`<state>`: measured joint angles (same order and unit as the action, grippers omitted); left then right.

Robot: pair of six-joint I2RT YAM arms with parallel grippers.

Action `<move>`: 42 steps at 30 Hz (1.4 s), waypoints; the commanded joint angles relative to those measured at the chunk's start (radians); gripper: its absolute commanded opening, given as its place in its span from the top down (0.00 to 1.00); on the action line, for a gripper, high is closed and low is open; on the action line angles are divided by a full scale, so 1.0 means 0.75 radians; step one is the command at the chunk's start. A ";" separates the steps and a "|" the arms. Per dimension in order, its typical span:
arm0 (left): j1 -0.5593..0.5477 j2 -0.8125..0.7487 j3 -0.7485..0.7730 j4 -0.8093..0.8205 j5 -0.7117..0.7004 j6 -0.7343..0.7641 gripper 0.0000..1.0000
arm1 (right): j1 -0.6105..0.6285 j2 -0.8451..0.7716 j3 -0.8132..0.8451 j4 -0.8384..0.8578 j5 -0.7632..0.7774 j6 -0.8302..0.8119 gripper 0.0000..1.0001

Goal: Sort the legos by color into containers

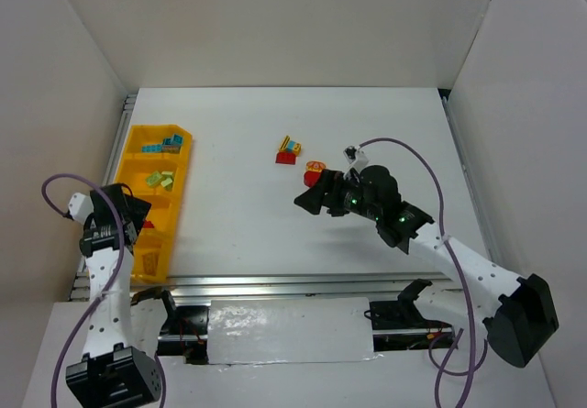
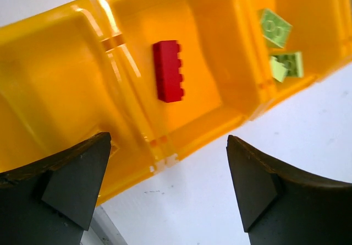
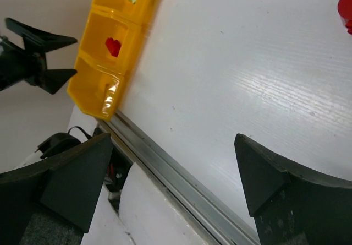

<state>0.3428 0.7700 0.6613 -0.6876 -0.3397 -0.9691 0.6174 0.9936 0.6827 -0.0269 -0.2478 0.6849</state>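
The yellow-orange tray of containers point(image 1: 176, 188) lies along the table's left side. One red lego point(image 2: 168, 71) rests in a compartment, and pale green legos point(image 2: 275, 27) sit in the one beside it. Teal legos point(image 1: 171, 140) fill the far compartment. My left gripper point(image 2: 168, 184) hangs open and empty over the tray, at the red brick's compartment. A red, yellow and teal clump point(image 1: 289, 148) and a red and yellow piece point(image 1: 315, 168) lie mid-table. My right gripper point(image 1: 316, 195) stands open and empty beside that piece, whose red edge point(image 3: 346, 8) shows in the right wrist view.
A metal rail point(image 3: 181, 173) runs along the table's near edge, with cables and the arm bases below it. White walls enclose the table on three sides. The tray point(image 3: 91, 93) and the left gripper point(image 3: 33, 58) also show in the right wrist view.
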 commanded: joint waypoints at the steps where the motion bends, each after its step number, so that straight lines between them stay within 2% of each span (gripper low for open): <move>1: 0.005 0.018 0.102 0.056 0.113 0.112 0.01 | -0.009 0.056 0.067 0.017 0.040 0.036 0.00; 3: 0.005 -0.006 0.131 0.082 0.162 0.173 0.01 | -0.019 0.121 0.110 -0.023 0.113 0.036 0.00; 5: 0.005 -0.022 0.147 0.129 0.289 0.245 0.01 | -0.044 0.188 0.159 -0.113 0.150 0.034 0.00; 8: 0.005 0.012 0.237 0.160 0.483 0.455 0.00 | -0.109 0.338 0.268 -0.219 0.203 0.050 0.00; 12: 0.003 0.129 0.405 0.087 0.680 0.652 0.00 | -0.126 0.530 0.435 -0.369 0.430 0.022 0.00; 13: -0.013 0.137 0.415 0.082 0.698 0.670 0.00 | -0.128 0.583 0.488 -0.420 0.544 0.015 0.00; 17: -0.085 0.060 0.297 0.227 0.859 0.703 0.01 | -0.134 0.920 0.795 -0.626 0.692 -0.050 0.00; 19: -0.113 0.047 0.252 0.305 0.993 0.734 0.00 | -0.146 1.013 0.871 -0.676 0.707 -0.056 0.00; 27: -0.156 0.080 0.219 0.330 1.087 0.748 0.00 | -0.154 1.319 1.098 -0.698 0.670 -0.109 0.00; 34: -0.160 0.049 0.202 0.334 1.097 0.744 0.01 | -0.152 1.461 1.147 -0.688 0.664 -0.122 0.04; 37: -0.165 0.059 0.202 0.340 1.116 0.742 0.00 | -0.146 1.469 1.135 -0.662 0.658 -0.130 0.14; 38: -0.165 0.061 0.202 0.338 1.114 0.744 0.01 | -0.146 1.461 1.123 -0.651 0.658 -0.132 0.25; 40: -0.165 0.066 0.204 0.336 1.107 0.742 0.00 | -0.142 1.426 1.066 -0.595 0.654 -0.150 0.38; 41: -0.165 0.068 0.204 0.338 1.107 0.742 0.00 | -0.138 1.410 1.043 -0.574 0.654 -0.163 0.51; 42: -0.165 0.070 0.202 0.340 1.109 0.736 0.00 | -0.136 1.373 1.007 -0.564 0.654 -0.185 0.58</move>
<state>0.2237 0.8215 0.8150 -0.4767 0.4656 -0.4400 0.5079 2.0739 1.4891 -0.4969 0.2321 0.5789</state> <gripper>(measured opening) 0.995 0.723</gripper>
